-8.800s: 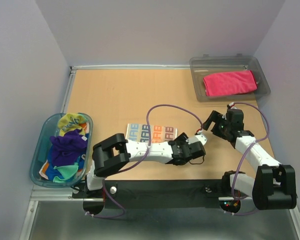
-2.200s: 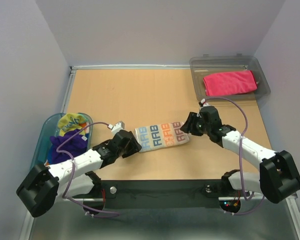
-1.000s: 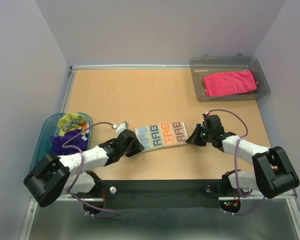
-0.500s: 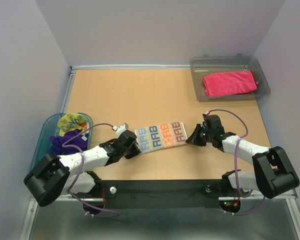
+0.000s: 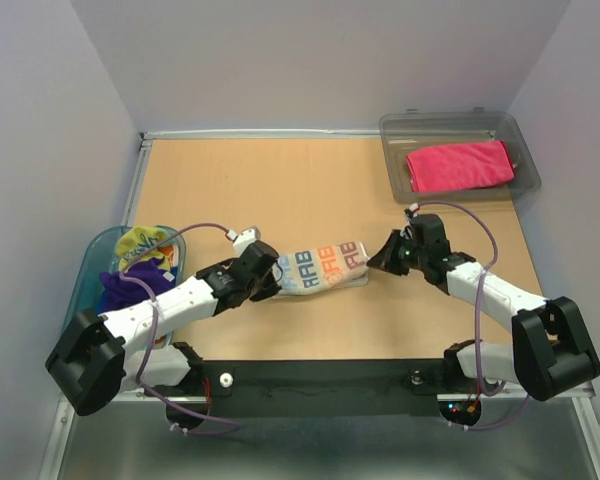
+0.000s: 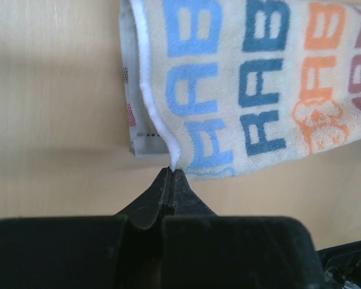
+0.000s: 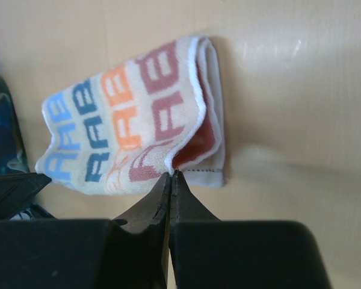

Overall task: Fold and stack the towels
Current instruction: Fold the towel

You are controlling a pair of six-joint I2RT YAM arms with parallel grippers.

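Left end effector (image 6: pixel 170 172) and right end effector (image 7: pixel 170 175) pinch opposite ends of towel (image 5: pixel 322 265).

The lettered towel (image 5: pixel 320 266) is cream, edged white, with block letters in light blue, dark teal, orange and dusky pink. My left hand (image 6: pixel 170 174) and right hand (image 7: pixel 170 176) are black and the tabletop (image 5: pixel 280 190) is tan. The grey bin (image 5: pixel 392 160) holds a magenta towel (image 5: pixel 458 165).

Overhead view looking down, close wrist views, sharing lettered towel (image 5: pixel 320 268)
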